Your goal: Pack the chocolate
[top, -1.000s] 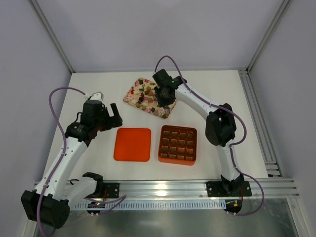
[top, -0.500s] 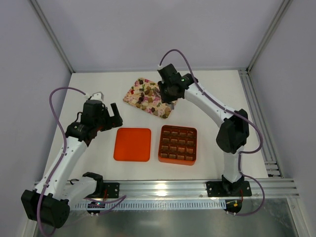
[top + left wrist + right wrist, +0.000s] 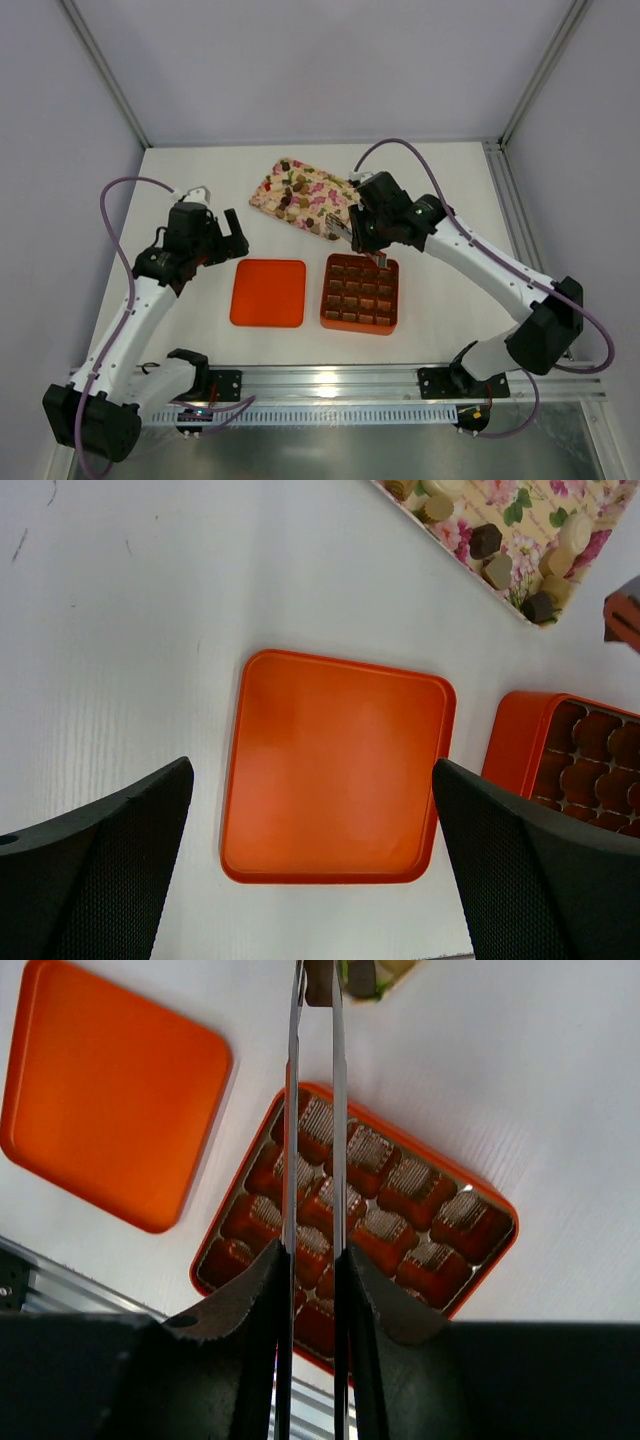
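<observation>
Now chocolate [image 3: 319,982] in right gripper's [image 3: 312,1256] tongs [image 3: 293,1110].

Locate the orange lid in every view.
Top external: lid left of centre, left of the box.
Left wrist: lid at centre; box at right edge.
Right wrist: lid in upper left corner; box in the middle.
Shared landmark: the box.
</observation>
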Motion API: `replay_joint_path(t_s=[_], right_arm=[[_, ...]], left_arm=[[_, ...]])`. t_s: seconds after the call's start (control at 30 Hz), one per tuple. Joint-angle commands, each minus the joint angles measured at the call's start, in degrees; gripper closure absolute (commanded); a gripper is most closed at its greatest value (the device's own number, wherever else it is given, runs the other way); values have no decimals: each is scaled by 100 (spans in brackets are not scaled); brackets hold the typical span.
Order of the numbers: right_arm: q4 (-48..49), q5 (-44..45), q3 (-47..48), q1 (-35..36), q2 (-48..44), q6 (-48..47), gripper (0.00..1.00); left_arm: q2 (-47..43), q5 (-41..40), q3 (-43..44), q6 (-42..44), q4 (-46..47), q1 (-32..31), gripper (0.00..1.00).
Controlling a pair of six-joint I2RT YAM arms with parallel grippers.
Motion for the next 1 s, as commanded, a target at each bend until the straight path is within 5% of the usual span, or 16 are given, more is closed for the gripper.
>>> replay_joint_path(t_s=[0.0,0.57,0.97], right_arm=[[189,-41,-694,228,-719,270,75],[312,20,-1822,703,-1591,736,74],[330,38,-1857,747,-1600,771,61]], left_arm=[[-32,21,91,-31,73,26,0],[29,-14,64,-67,73,26,0],[55,21,64,-67,64,26,0]])
